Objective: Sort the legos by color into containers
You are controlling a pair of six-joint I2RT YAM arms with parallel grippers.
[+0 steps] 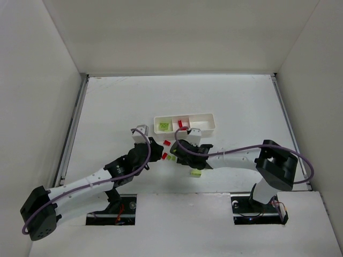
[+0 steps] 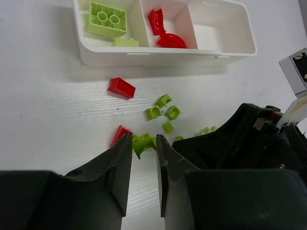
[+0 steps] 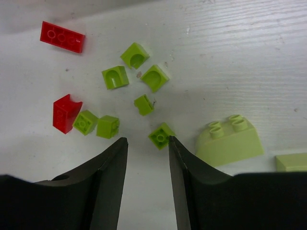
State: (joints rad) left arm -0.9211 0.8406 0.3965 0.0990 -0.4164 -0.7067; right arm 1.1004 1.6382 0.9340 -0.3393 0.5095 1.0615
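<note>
The white tray (image 1: 210,119) holds a green brick (image 2: 106,19) in its left compartment and red pieces (image 2: 163,31) in the middle one. Loose green legos (image 3: 115,77) and red legos (image 3: 62,37) lie on the table in front of it. My left gripper (image 2: 142,138) is raised above the table, its tips closed on a small green arch lego (image 2: 144,144), with a red wedge (image 2: 119,133) beside its left finger. My right gripper (image 3: 147,140) is open and empty; a tiny green brick (image 3: 161,136) lies against its right fingertip.
A larger pale green rounded brick (image 3: 230,141) lies right of my right gripper, with another pale piece (image 3: 291,162) at the frame edge. The two grippers (image 1: 169,151) work close together in front of the tray. White walls enclose the table.
</note>
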